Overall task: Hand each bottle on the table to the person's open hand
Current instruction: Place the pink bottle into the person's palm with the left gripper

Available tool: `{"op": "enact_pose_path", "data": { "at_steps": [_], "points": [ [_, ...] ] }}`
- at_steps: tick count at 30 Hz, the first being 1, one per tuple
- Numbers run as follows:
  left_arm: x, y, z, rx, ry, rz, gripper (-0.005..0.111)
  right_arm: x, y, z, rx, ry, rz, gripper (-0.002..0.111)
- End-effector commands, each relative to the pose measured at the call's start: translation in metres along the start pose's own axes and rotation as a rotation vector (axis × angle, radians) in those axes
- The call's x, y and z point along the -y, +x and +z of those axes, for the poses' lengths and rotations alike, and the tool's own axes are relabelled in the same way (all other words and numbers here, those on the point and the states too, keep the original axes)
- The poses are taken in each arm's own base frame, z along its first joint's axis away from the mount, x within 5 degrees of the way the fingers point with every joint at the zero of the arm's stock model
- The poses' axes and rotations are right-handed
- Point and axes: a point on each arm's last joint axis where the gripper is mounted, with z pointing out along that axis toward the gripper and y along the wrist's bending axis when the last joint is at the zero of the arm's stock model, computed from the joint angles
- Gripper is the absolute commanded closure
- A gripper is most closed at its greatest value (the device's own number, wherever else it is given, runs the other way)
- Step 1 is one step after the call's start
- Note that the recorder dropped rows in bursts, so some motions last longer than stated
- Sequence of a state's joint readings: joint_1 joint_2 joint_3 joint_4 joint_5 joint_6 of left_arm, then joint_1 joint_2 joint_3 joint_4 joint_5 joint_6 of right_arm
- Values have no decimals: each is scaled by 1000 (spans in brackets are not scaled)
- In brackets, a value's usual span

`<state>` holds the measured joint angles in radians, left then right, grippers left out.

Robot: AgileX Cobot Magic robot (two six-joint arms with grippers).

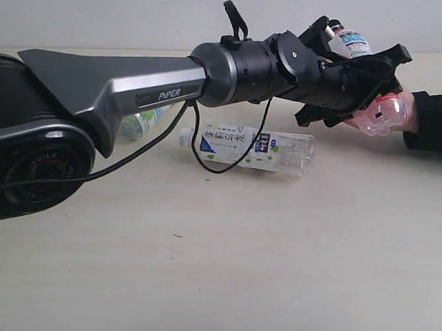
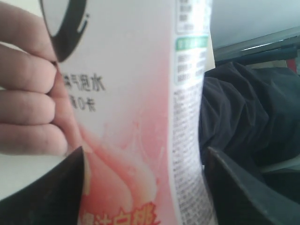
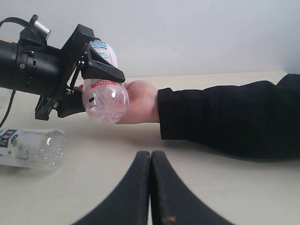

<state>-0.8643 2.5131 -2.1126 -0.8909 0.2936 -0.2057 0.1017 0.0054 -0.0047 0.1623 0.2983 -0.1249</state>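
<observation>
Left pincer (image 1: pixel 373 84) pinches the pink-labelled bottle (image 1: pixel 383 115) across its body, one jaw on each side of the label. The bottle is tilted, its clear base low and its cap end raised. The person's hand (image 3: pixel 140 101) cups the base near the far edge of the bench (image 1: pixel 201 268), on its right side. In the left wrist view the hand's fingers (image 2: pixel 28 103) curl against the label.

The step in hand, as I judge it, is the release. It is best done by spreading the jaws slowly, only once the hand bears the weight. The pincer should then draw straight back along the arm's line, so neither jaw clips the fingers or drags the bottle off.

The left arm is stretched long and nearly level across the bench, wrist rolled so the jaws stand one above the other. The right pincer (image 3: pixel 150 157) is pressed together, empty, high over the bench and well apart. A white-capped bottle (image 1: pixel 251 148) lies on its side mid-bench under the arm; another bottle (image 1: pixel 141 124) lies nearer the left edge, half hidden by the arm
</observation>
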Motion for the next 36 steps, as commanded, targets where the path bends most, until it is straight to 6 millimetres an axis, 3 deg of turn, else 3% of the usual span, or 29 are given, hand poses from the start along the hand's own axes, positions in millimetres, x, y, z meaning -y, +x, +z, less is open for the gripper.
{"op": "enact_pose_path", "data": {
  "at_steps": [1,21,27,30,36],
  "points": [
    [4,-1,-3,-27,13,-11,107,0,1,0,9,8,2,108],
    [-13,9,8,-81,-14,-54,107,0,1,0,9,8,0,108],
    [-17,4,8,-66,-17,-57,106,0,1,0,9,8,0,108],
    [-19,0,7,-60,-19,-62,101,0,1,0,9,8,0,108],
    [-23,-8,5,-50,-23,-75,73,0,1,0,9,8,0,108]
  ]
}}
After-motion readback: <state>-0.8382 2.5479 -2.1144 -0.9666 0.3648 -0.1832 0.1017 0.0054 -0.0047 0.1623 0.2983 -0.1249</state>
